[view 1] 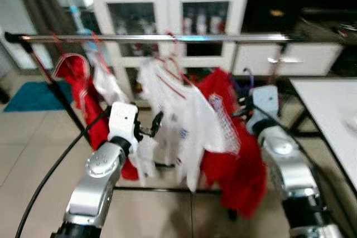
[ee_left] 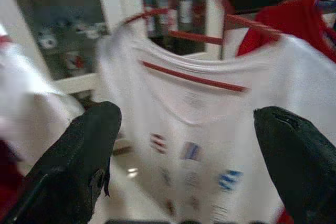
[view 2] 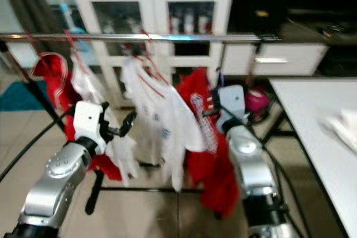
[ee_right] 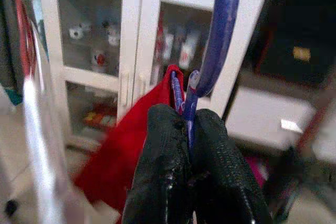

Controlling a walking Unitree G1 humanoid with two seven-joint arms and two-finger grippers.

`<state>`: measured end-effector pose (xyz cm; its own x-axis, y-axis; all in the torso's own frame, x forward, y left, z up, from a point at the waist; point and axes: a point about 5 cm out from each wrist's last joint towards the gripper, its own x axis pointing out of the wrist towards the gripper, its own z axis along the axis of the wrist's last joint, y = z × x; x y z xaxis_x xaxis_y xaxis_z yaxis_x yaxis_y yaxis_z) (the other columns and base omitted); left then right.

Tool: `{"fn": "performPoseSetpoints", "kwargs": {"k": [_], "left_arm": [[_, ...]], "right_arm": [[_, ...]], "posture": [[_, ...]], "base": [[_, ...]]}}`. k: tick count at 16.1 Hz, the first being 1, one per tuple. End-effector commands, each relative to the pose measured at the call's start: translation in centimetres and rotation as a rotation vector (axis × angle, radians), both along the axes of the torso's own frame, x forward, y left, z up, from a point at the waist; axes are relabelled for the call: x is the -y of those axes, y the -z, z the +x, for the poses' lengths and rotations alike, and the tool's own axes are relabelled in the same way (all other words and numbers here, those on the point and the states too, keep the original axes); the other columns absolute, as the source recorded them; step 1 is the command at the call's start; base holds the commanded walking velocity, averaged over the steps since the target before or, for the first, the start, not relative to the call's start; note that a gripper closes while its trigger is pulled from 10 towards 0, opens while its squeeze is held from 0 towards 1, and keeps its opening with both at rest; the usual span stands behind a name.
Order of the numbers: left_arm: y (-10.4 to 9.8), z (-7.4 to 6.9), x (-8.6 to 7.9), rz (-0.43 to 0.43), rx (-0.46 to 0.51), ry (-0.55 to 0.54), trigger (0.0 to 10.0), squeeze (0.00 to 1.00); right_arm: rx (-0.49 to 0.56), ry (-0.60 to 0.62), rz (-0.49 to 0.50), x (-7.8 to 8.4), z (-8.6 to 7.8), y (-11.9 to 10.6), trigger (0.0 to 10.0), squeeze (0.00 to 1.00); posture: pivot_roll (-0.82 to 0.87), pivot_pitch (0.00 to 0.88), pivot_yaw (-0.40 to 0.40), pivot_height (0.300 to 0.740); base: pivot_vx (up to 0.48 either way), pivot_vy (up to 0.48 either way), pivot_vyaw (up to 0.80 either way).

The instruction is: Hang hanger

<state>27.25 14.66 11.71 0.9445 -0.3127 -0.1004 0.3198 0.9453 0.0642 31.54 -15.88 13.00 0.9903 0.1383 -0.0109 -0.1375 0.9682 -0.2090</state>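
Our right gripper (ee_right: 190, 129) pinches the blue hanger (ee_right: 218, 35) below its hook, beneath the rail (view 1: 167, 38); its red garment (view 1: 240, 160) hangs soft, light. Left gripper (ee_left: 184, 129) is spread.

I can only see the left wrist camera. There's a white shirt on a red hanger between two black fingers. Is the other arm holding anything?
Observer: Yes. The right gripper is shut on a blue hanger that carries a red garment.
Operator: Is that blue one on the pole yet?
Observer: Not yet. Its hook sits below the silver rail, to the right of the white shirt.
Operator: What else is hanging there?
Observer: Near the rail's left end hang another red garment and another white piece, both on red hangers.
Operator: Is my arm touching the shirt?
Observer: The left gripper is open, close beside the shirt; the blur hides any contact.
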Motion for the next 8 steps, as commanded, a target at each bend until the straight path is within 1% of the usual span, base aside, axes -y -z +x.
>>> {"fn": "performPoseSetpoints", "kwargs": {"k": [1,2,3,4,6,8], "left_arm": [[-0.5,-0.1,-0.3,0.024,0.029,0.02,10.0,0.0],[-0.8,-0.2,-0.1,0.04,0.054,0.046,10.0,0.0],[-1.1,-0.2,0.0,0.037,0.069,0.065,10.0,0.0],[-1.5,-0.4,0.4,0.038,0.089,0.126,10.0,0.0],[-1.8,-0.9,1.0,0.065,0.096,0.232,10.0,0.0],[-1.9,-1.2,1.4,0.078,0.093,0.296,10.0,0.0]], "right_arm": [[0.096,-0.011,-0.044,-0.6,0.5,-1.8,10.0,0.0],[0.123,0.025,-0.068,0.1,0.8,-2.5,10.0,0.0],[0.146,0.041,-0.057,0.4,1.0,-3.0,10.0,0.0],[0.186,0.054,-0.002,0.8,1.4,-4.0,10.0,0.0],[0.211,0.062,0.054,1.1,1.8,-4.9,10.0,0.0],[0.228,0.058,0.085,1.2,2.2,-5.4,10.0,0.0]], "posture": [[-0.01,0.01,0.044,0.74],[-0.01,0.011,0.044,0.74],[-0.01,0.011,0.044,0.74],[-0.01,0.012,0.044,0.74],[-0.01,0.013,0.044,0.74],[-0.01,0.015,0.045,0.74]], "base": [[0.0,0.0,0.0],[0.0,0.0,0.0],[0.0,0.0,0.0],[0.0,0.0,0.0],[0.0,0.0,0.0],[0.0,0.0,0.0]]}}
